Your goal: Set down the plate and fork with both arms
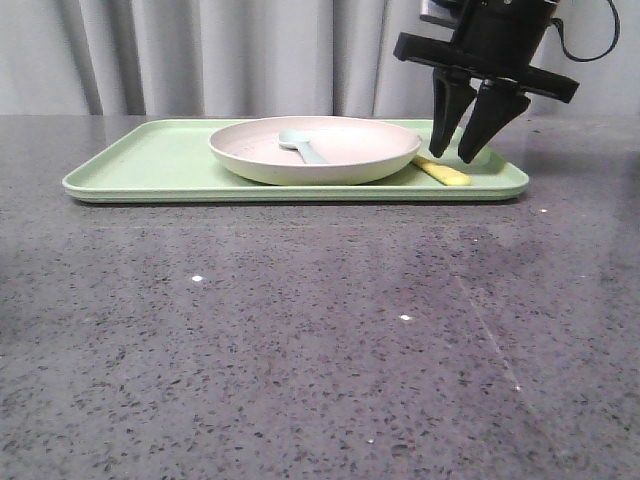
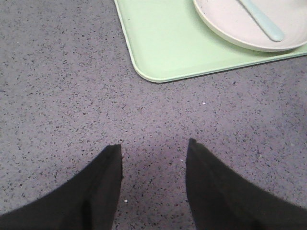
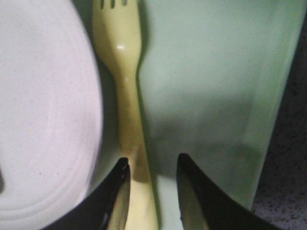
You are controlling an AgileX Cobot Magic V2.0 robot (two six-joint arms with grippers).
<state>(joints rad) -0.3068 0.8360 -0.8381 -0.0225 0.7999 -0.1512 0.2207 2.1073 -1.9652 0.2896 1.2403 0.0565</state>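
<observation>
**Mia:** Front view first. Where is the plate [image 1: 315, 150]?

**Ben:** It sits in the middle of the green tray [image 1: 130, 165], in the upper half of the picture. It is round and off-white. A little blue-green spoon [image 1: 301, 146] lies inside it.

**Mia:** And the fork [image 1: 443, 172]?

**Ben:** Only its yellow handle shows there, on the tray just to the right of the plate. In the right wrist view you see more of the fork [image 3: 125, 91]. It lies flat on the tray [image 3: 211, 86], very close along the edge of the plate [image 3: 43, 120], with the tines at the top of the frame.

**Mia:** What is the right gripper [image 1: 466, 157] doing?

**Ben:** It hangs in the upper right of the front view, fingers pointing down over the fork's handle. Its two black fingers are spread apart. In the right wrist view the handle end runs between the fingers [image 3: 112, 201]. I cannot tell if they touch it.

**Mia:** And the left gripper [image 2: 153, 153]?

**Ben:** You only see it in the left wrist view, at the bottom of the frame. Its fingers are spread wide too, and nothing is between them. Under it is the grey speckled table [image 2: 62, 96]. A corner of the tray [image 2: 158, 48] is in the upper middle, and part of the plate [image 2: 230, 28] with the spoon [image 2: 264, 24] is in the upper right.
</observation>
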